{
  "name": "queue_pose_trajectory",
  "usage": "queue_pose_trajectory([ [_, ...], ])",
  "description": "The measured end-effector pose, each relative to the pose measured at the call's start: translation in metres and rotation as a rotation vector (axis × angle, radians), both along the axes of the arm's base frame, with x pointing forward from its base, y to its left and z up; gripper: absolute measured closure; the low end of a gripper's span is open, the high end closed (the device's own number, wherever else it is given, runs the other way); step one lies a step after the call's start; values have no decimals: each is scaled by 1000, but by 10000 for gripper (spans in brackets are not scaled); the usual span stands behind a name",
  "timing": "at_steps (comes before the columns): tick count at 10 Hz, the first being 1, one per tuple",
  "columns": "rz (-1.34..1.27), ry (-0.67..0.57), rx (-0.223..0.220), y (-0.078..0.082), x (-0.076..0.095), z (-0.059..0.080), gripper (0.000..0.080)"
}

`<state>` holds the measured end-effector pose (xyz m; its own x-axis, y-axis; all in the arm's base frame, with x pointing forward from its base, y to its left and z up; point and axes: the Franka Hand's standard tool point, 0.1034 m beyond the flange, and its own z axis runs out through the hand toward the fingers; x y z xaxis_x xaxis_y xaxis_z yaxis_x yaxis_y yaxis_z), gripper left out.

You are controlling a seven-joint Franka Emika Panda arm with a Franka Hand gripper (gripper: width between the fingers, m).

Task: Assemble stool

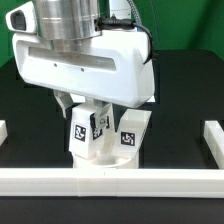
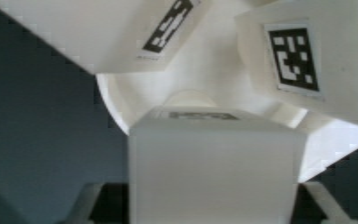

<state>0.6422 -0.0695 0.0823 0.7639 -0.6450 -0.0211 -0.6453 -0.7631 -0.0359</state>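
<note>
The stool's round white seat (image 1: 98, 162) lies on the black table just behind the front rail. Three short blocky tagged legs rise from it: one on the exterior view's left (image 1: 79, 130), one in the middle (image 1: 98, 124) and one on the right (image 1: 129, 134). My gripper (image 1: 88, 110) reaches down over them from above. In the wrist view a white leg (image 2: 211, 155) fills the space between my fingers, and the gripper (image 2: 206, 202) is shut on its sides. Beyond it show the seat's curved edge (image 2: 149, 100) and two tagged legs (image 2: 172, 25) (image 2: 293, 52).
White border rails frame the work area: a long one along the front (image 1: 110, 184), short ones at the exterior view's left (image 1: 3, 130) and right (image 1: 213, 140). The black tabletop (image 1: 185, 110) lies around the seat.
</note>
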Motion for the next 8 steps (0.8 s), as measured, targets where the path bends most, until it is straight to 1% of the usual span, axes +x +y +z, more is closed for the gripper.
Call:
queue_pose_trajectory([
  [1,-93,4,2,1,0,0,458],
  [6,-369,15,8,2,0,0,456],
  [8,-497,20,18,4,1,0,456],
])
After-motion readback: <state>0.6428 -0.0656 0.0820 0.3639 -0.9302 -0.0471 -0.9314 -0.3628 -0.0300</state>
